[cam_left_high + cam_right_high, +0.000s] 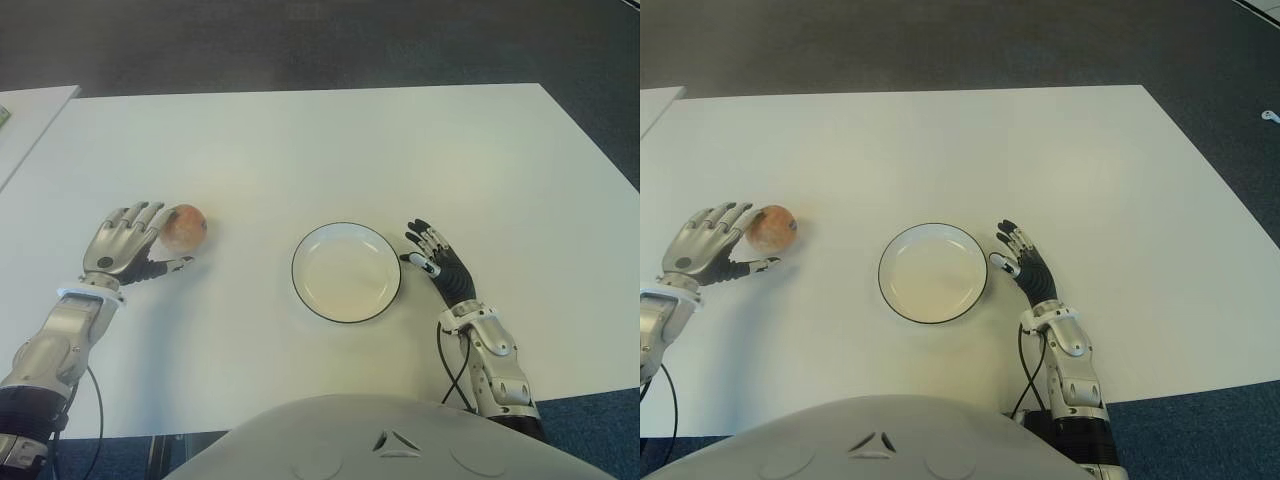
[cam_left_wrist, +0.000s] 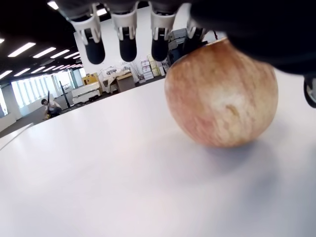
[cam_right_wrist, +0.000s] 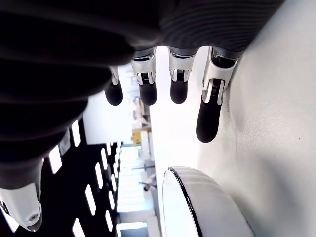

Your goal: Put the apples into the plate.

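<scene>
A single reddish-yellow apple (image 1: 184,227) sits on the white table (image 1: 330,150) at the left. My left hand (image 1: 150,240) is right beside it on its left, open. The fingers (image 2: 127,42) stretch over the apple (image 2: 222,94) without closing on it, and the thumb lies along the table in front of it. An empty white plate (image 1: 346,272) with a dark rim stands at the table's middle front. My right hand (image 1: 432,252) shows just right of the plate, open and holding nothing, its fingers (image 3: 207,118) straight beside the plate's rim (image 3: 197,197).
The corner of a second white table (image 1: 30,110) shows at the far left. Dark carpet (image 1: 320,40) lies beyond the table's far edge. My own grey torso (image 1: 390,440) covers the table's front edge.
</scene>
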